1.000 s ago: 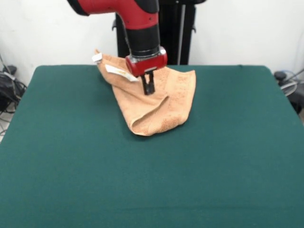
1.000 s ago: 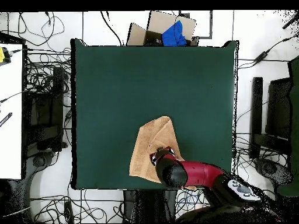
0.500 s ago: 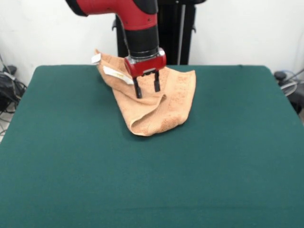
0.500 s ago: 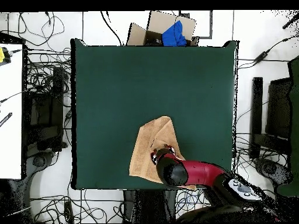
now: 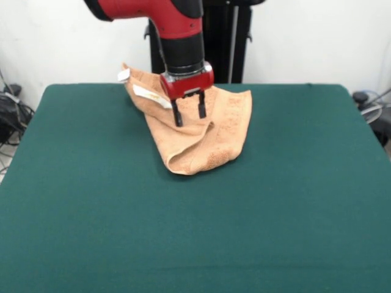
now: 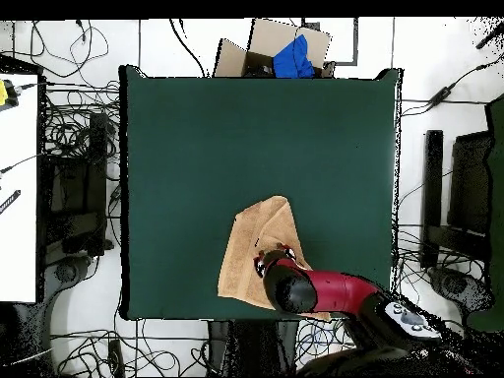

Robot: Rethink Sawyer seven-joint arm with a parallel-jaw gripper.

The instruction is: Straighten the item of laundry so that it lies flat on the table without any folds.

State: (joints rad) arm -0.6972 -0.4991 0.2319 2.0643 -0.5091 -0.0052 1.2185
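The item of laundry (image 5: 208, 140) is a light orange-tan towel, folded over itself into a rough triangle at the far middle of the dark green table (image 5: 195, 232). A white label (image 5: 151, 94) shows near its far left corner. My gripper (image 5: 189, 116) hangs just above the towel's upper middle, open, with nothing between its two black fingers. In the overhead view the towel (image 6: 248, 251) lies near the table's (image 6: 197, 138) bottom edge, and the red arm covers its lower right part, with the gripper (image 6: 275, 253) just showing at the arm's tip.
A cardboard box with a blue thing in it (image 6: 285, 54) stands beyond the table's top edge in the overhead view. Cables lie on the floor around the table. A white desk (image 6: 18, 187) stands at the left.
One second ago the gripper's fingers were together over the towel; they have since opened. Arm and towel have held still over the last half second.
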